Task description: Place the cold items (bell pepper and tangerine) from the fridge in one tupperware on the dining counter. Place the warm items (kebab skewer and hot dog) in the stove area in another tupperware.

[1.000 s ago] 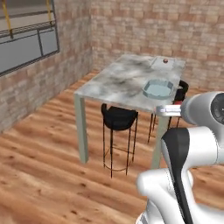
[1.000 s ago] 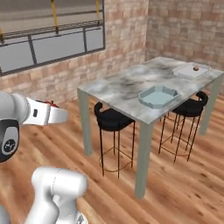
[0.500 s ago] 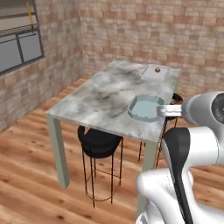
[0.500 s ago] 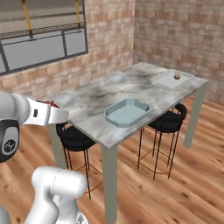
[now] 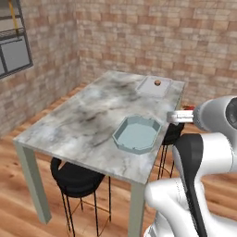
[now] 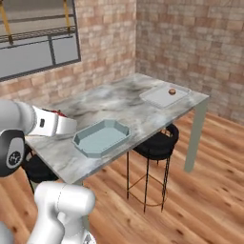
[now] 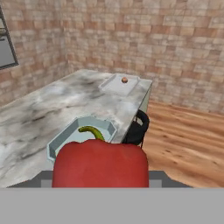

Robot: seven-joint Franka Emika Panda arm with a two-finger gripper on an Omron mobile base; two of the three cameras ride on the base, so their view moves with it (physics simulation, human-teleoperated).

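Brick walls close in one marble dining counter point(image 5: 88, 120) standing on a wood floor. At the hand, the gripper point(image 7: 100, 181) pinches one red bell pepper point(image 7: 100, 164) between its jaws, the green stem curling up; in the base views a sliver of red shows at the wrist, held over the counter's near edge. Just beyond the pepper sits one pale blue octagonal tupperware point(image 5: 137, 134), empty, near the counter's edge. Farther along the same counter lies a second, flat white container point(image 5: 154, 86) with one small brownish-orange round item point(image 5: 158, 83) in it, too small to identify surely. Two black stools point(image 6: 155, 145) are tucked under the counter point(image 6: 35, 167).
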